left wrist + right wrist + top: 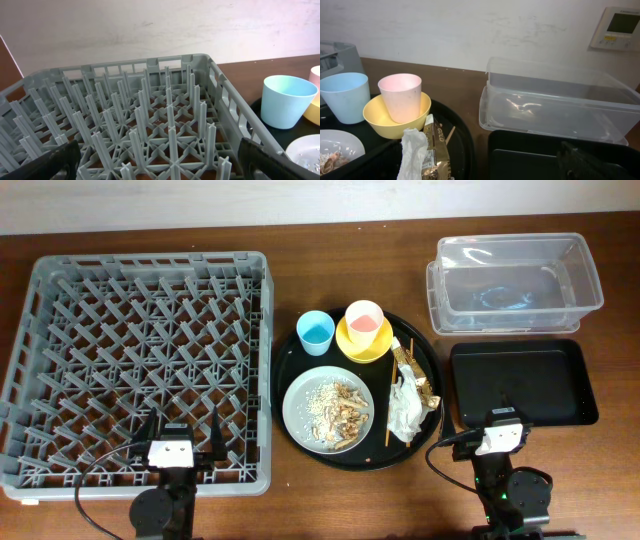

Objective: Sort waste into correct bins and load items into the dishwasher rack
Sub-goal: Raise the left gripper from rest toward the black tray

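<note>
Evidently step 1 has not begun: napkin (405, 408), wrapper (412, 370), chopsticks (392, 395), plate (300, 405) of scraps (335, 408), blue cup (316, 332) and pink cup (364, 317) in the yellow bowl (350, 346) all sit on the round tray (283, 370), between the rack (60, 280) at left and the clear tub (440, 290) and black tray (520, 385) at right. Left gripper (182, 425) hovers over the rack's near edge, fingers spread wide, holding nothing; right gripper (500, 418) sits over the black tray's near edge, also wide open. My judgement: next, the right arm reaches left for the napkin, needing open fingers and a pinch from above.
</note>
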